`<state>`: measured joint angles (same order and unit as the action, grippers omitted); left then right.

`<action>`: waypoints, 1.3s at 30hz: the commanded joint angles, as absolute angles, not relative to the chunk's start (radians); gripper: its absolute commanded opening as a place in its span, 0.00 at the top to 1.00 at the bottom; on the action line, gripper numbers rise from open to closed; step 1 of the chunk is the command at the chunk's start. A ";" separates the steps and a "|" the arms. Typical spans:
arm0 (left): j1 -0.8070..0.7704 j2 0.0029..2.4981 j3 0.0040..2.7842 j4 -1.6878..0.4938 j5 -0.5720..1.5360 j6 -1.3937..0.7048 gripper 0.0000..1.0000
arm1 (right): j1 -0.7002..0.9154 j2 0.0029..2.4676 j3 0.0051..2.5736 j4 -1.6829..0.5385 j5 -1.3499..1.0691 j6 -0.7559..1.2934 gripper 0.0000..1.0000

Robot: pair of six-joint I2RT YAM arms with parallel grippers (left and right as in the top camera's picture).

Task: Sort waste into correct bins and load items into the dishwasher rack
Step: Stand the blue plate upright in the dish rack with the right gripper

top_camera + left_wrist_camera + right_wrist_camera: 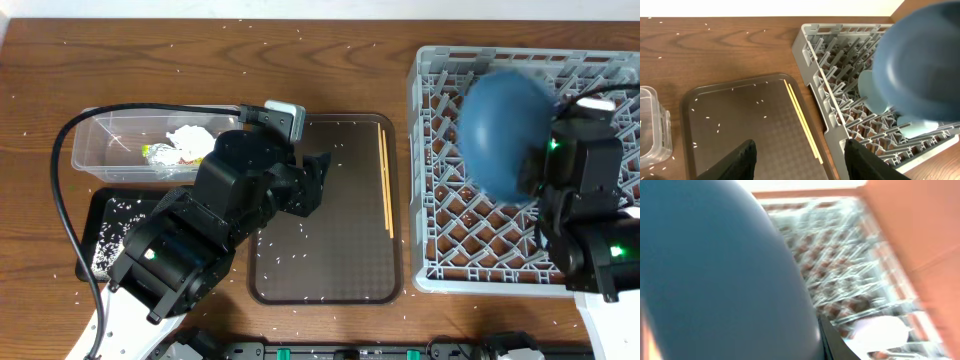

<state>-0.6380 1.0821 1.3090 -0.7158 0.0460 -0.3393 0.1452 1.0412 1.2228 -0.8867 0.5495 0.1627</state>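
My right gripper [532, 168] is shut on the large blue plate [505, 132] and holds it tilted above the grey dishwasher rack [432, 215]. In the right wrist view the blurred plate [715, 270] fills the left side, with the rack [840, 275] and a white item [875, 332] behind it. My left gripper [318, 170] is open and empty over the brown serving tray [330, 250]. The wooden chopsticks [386, 180] lie along that tray's right edge. In the left wrist view the open jaws [800, 160] hover near the chopsticks [802, 120]; the plate [920, 60] and a light-blue item [872, 92] show over the rack [815, 50].
The clear tub [105, 135] at left holds a white tissue [190, 138] and a green-and-silver wrapper [160, 153]. The black tray [98, 215] in front of it holds rice grains. Loose rice is scattered on the table and the serving tray.
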 commanded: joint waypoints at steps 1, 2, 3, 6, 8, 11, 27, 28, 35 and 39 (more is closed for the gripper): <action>-0.641 1.071 1.327 -0.725 0.037 -0.329 0.43 | 0.137 1.074 1.230 -0.809 0.895 0.186 0.99; -0.641 1.071 1.326 -0.728 0.037 -0.327 0.43 | 0.137 1.087 1.229 -0.778 0.947 0.185 0.99; -0.641 1.071 1.327 -0.731 0.037 -0.326 0.43 | 0.136 1.101 1.230 -0.743 1.008 0.184 0.99; -0.641 1.071 1.326 -0.739 0.037 -0.326 0.43 | 0.119 1.148 1.230 -0.642 1.148 0.144 0.99; -0.641 1.072 1.326 -0.744 0.037 -0.326 0.43 | 0.091 1.185 1.229 -0.579 1.174 0.093 0.99; -0.641 1.071 1.326 -0.758 0.038 -0.326 0.43 | 0.043 1.244 1.229 -0.539 1.174 0.053 0.99; -0.641 1.071 1.326 -0.803 0.037 -0.309 0.43 | -0.099 1.527 1.230 -0.355 1.034 -0.286 0.99; -0.641 1.071 1.326 -0.803 0.037 -0.307 0.43 | -0.100 1.537 1.229 -0.355 1.006 -0.287 0.99; -0.641 1.071 1.326 -0.807 0.037 -0.307 0.43 | -0.100 1.599 1.229 -0.307 0.966 -0.383 0.96; -0.641 1.071 1.326 -0.807 0.037 -0.307 0.43 | -0.100 1.634 1.229 -0.311 0.930 -0.406 0.94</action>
<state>-0.6380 1.0809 1.3090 -0.8047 0.0456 -0.3309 -0.0933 1.6119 1.2221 -0.3141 0.9527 -0.3603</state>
